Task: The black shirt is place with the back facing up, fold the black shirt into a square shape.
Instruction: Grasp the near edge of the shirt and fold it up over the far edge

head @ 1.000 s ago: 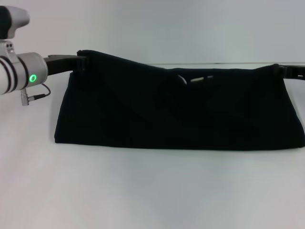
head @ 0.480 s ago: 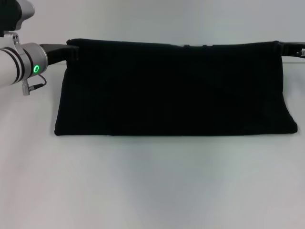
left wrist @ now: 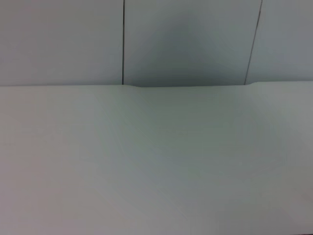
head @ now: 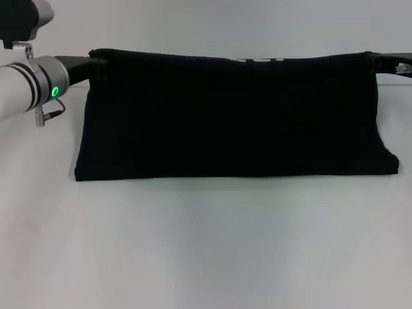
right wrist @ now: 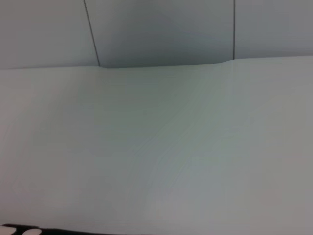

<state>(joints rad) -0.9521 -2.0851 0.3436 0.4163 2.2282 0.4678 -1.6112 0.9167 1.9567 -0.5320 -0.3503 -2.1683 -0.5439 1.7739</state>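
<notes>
While lifted, black shirt (head: 232,116) between grippers

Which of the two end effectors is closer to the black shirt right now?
Neither: both meet it. The left end effector is at the upper left corner of the black shirt, and the right end effector is at the upper right corner, stretching the top edge between them.

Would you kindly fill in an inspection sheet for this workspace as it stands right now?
Surface: white table, bare in front of the shirt.
Job's things: black shirt, its upper edge held up and stretched taut between both arms, lower edge on the table.
Clutter: nothing seen.
Grippers: left gripper at the shirt's upper left corner; right gripper at the upper right corner.
Cables: short cable under the left wrist.
Surroundings: panelled wall behind the table.
</notes>
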